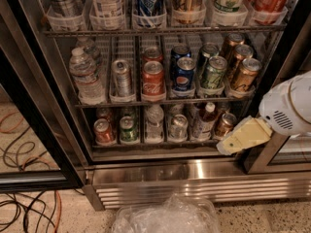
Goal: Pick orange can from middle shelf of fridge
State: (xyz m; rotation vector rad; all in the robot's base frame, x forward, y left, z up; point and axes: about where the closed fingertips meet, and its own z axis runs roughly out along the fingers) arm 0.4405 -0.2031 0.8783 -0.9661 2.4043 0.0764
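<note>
The fridge (pixel 194 183) stands open in front of me. On its middle shelf (pixel 160 101), three copper-orange cans stand in a row in the rightmost lane: front (pixel 245 74), middle (pixel 239 57), back (pixel 232 41). My gripper (pixel 243 136), cream-yellow on a white arm (pixel 290 106), hangs at the right, below the middle shelf and level with the bottom shelf, just right of a small copper can (pixel 224 124). It holds nothing that I can see and is apart from the orange cans.
On the middle shelf left of the orange cans stand a green can (pixel 213 73), a blue Pepsi can (pixel 184 74), a red Coca-Cola can (pixel 152 79), a silver can (pixel 121 77) and water bottles (pixel 85 74). A crumpled plastic bag (pixel 165 215) and cables (pixel 24 212) lie on the floor.
</note>
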